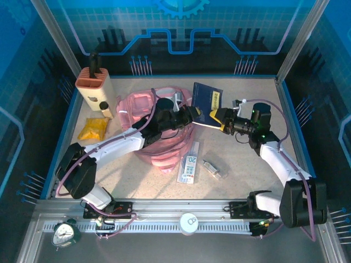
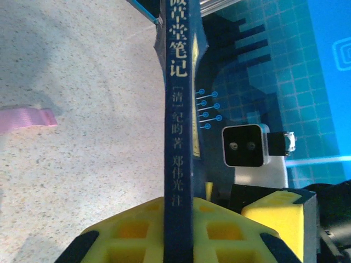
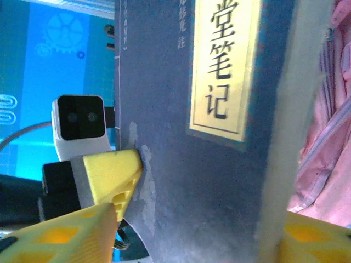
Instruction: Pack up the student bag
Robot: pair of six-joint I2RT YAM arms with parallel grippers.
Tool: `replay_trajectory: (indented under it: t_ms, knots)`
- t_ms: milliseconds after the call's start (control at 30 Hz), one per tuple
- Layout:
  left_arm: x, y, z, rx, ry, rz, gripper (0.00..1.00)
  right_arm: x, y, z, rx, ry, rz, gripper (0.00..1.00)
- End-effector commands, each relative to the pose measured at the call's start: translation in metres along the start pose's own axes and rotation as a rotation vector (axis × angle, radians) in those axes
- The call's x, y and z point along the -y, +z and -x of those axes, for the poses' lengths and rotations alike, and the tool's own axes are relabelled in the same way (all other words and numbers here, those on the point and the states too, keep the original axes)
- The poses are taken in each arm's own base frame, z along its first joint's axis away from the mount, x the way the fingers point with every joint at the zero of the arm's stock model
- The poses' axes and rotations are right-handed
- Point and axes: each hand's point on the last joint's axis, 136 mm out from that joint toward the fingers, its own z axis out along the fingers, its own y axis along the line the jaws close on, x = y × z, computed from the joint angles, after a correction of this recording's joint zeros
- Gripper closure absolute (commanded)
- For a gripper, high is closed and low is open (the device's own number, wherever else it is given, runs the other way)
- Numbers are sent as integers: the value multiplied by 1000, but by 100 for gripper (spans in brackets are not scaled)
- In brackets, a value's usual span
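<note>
A dark blue book with a yellow title label is held up over the table, just right of the pink student bag. My left gripper is shut on the book's spine, its yellow fingers pressed on both sides. My right gripper is at the book's lower right corner. In the right wrist view its fingers stand wide apart, with the book cover between them and the bag behind. I see no pinch there.
A tan knife block and a white bottle stand at the back left, with a yellow packet in front of them. A long white box and a small metal item lie right of the bag. An alarm clock sits on the front rail.
</note>
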Motion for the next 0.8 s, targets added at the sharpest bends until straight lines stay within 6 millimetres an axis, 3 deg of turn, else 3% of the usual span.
replay_trajectory:
  t_ms: [0, 333, 467, 600, 767]
  knots:
    - [9, -11, 12, 58, 71, 16, 100, -11, -4, 1, 6, -58, -9, 48]
    - [6, -11, 5, 35, 121, 58, 99, -3, -8, 0, 5, -95, -85, 86]
    - [11, -12, -2, 2, 165, 54, 77, -3, -12, 0, 13, -137, -120, 95]
    - [1, -22, -6, -12, 219, 108, 52, -1, -21, -2, 18, -179, -172, 98]
    - [-27, -45, -6, -34, 375, 265, 36, 3, -35, -6, 17, -206, -211, 100]
